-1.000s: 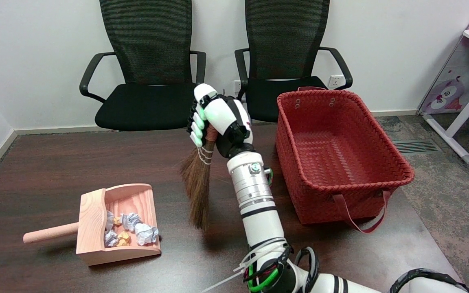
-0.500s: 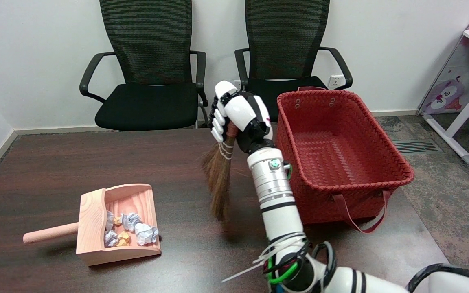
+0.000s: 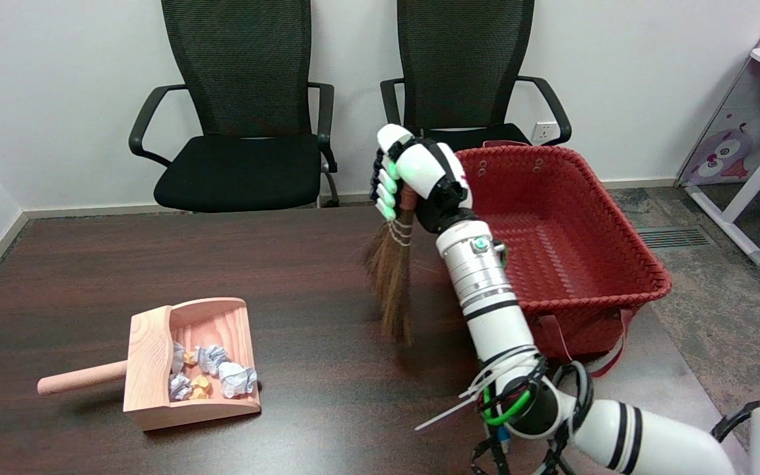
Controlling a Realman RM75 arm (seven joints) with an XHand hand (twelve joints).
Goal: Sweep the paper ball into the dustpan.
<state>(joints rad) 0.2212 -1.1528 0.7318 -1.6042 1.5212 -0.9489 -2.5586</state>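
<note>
Two black chairs [image 3: 241, 125] stand against the white wall behind a dark wooden table [image 3: 90, 264], and a red basket [image 3: 551, 224] sits on the table's right side. At the near left lies the wooden dustpan [image 3: 156, 356], its handle pointing left and its open mouth facing right. Several paper balls [image 3: 212, 373] (white and grey ones, with a couple of yellow-orange scraps among them) rest inside it spread from the back wall to the open mouth; none is visible on the bare table.

Held up in front of the basket's left wall, the right hand [image 3: 416, 178] has its fingers wrapped tightly around the bound top of a small broom [image 3: 393, 277]. Its bristles hang down, and their tips look just clear of the table or barely brushing it; I cannot tell which. The broom is well apart from the dustpan, off to its right.

Judged from this, the sweeping itself looks finished: the paper is in the pan. What seems left is only to put the broom down, perhaps in or beside the basket.
</note>
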